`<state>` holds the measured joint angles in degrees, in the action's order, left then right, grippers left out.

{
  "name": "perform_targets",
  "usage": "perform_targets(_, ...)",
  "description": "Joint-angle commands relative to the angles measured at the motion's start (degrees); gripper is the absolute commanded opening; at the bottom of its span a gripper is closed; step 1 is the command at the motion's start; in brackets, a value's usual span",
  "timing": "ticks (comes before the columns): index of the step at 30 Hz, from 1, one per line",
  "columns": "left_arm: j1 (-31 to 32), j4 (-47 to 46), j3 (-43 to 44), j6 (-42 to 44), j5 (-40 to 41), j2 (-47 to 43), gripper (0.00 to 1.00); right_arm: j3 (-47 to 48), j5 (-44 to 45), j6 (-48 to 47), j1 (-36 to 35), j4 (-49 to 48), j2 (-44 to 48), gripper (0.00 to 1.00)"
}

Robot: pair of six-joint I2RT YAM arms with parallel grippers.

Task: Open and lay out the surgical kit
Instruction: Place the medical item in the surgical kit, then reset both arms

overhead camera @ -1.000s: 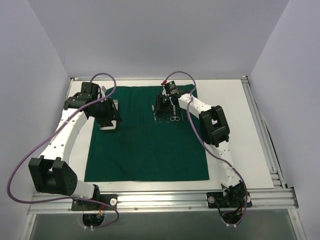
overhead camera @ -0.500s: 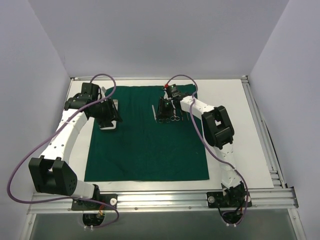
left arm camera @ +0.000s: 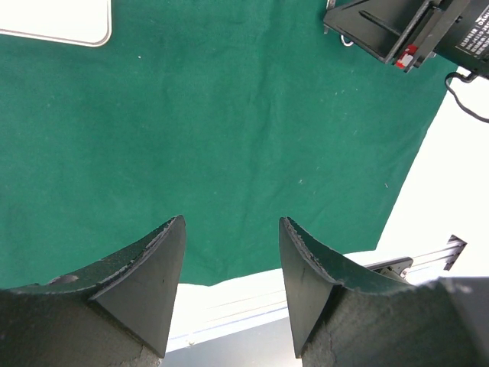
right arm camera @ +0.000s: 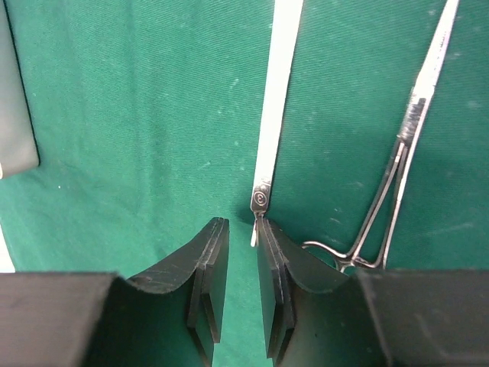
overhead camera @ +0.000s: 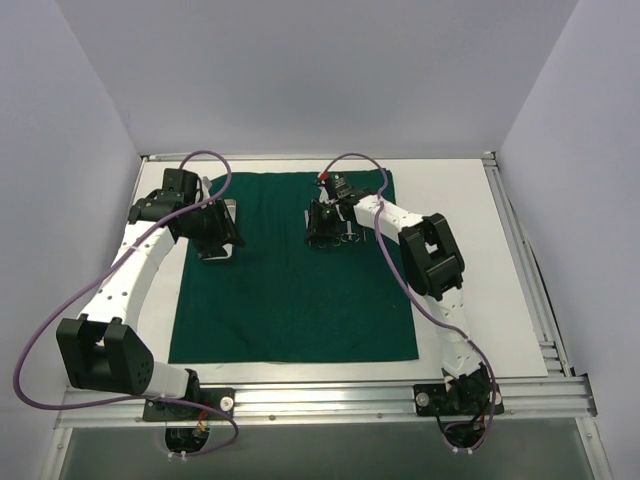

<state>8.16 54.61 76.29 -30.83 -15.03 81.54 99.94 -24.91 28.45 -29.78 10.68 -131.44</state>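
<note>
Green cloth (overhead camera: 290, 300): spread flat as a large square on the white counter (overhead camera: 470, 260), its sides square to the counter's edges.
Steel tray (left arm camera: 46, 19): on the cloth's far left part, partly under the left arm in the overhead view; only one rounded corner shows in the left wrist view.
Flat steel instrument (right arm camera: 276, 99): on the cloth's far middle, long axis running straight away from the right hand, near end at that hand's fingertips.
Ring-handled instrument (right arm camera: 409, 130): just beside the flat one, rings toward the hand, tips away and leaning right.
Right hand (right arm camera: 242, 223): low over the cloth, pads a narrow slit apart; the flat instrument's end sits at the slit's mouth against one pad, not pinched.
Left hand (left arm camera: 231, 225): fingers well apart, nothing between them, above bare cloth.
Open room: the near half of the cloth is bare; a wide strip of counter lies right of the cloth, a thin strip left.
Hard to see: the rings are partly hidden behind a finger; both instruments are cut off at the frame's top; overhead they blur together.
</note>
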Motion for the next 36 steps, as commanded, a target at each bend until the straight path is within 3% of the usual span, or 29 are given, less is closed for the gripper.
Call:
perform_targets(1, 0.0, -1.3, 0.6, 0.5, -0.6, -2.0, 0.61, 2.7, -1.0, 0.4, -0.9, 1.6, -0.6, 0.22)
perform_targets(17, -0.1, -1.3, 0.7, 2.0, -0.7, -1.1, 0.62, 6.3, 2.5, -2.7, -0.8, 7.2, 4.2, 0.27)
perform_targets(22, -0.1, -2.0, 0.8, 3.4, -0.7, -0.9, 0.65, 5.0, 3.5, -4.6, -0.8, 9.3, 9.1, 0.44)
perform_targets(25, -0.3, -2.8, 0.8, 3.8, -0.6, -0.9, 0.66, 1.3, 4.3, -5.6, -0.6, 8.5, 13.4, 0.62)
perform_targets(27, -0.3, -4.1, 0.5, 3.8, -1.7, -0.7, 0.66, -0.2, 5.2, -5.9, -0.5, 8.4, 15.2, 0.99)
perform_targets(31, -0.3, -6.9, -0.4, 3.9, -5.4, -0.4, 0.66, -5.8, 6.3, -5.3, 0.0, 5.8, 22.1, 1.0)
perform_targets(32, -0.3, -8.3, -1.1, 3.9, -6.1, -0.7, 0.7, -8.9, 6.7, -5.1, 0.1, 5.1, 23.4, 1.0)
perform_targets(33, -0.3, -9.2, -1.7, 3.8, -7.9, -1.1, 0.83, -10.5, 7.1, -4.2, 0.1, 4.3, 24.8, 1.0)
perform_targets(36, -0.4, -13.1, -4.7, 2.4, -10.9, -2.8, 0.84, -18.4, 7.6, -3.1, 0.1, -0.7, 31.0, 1.0)
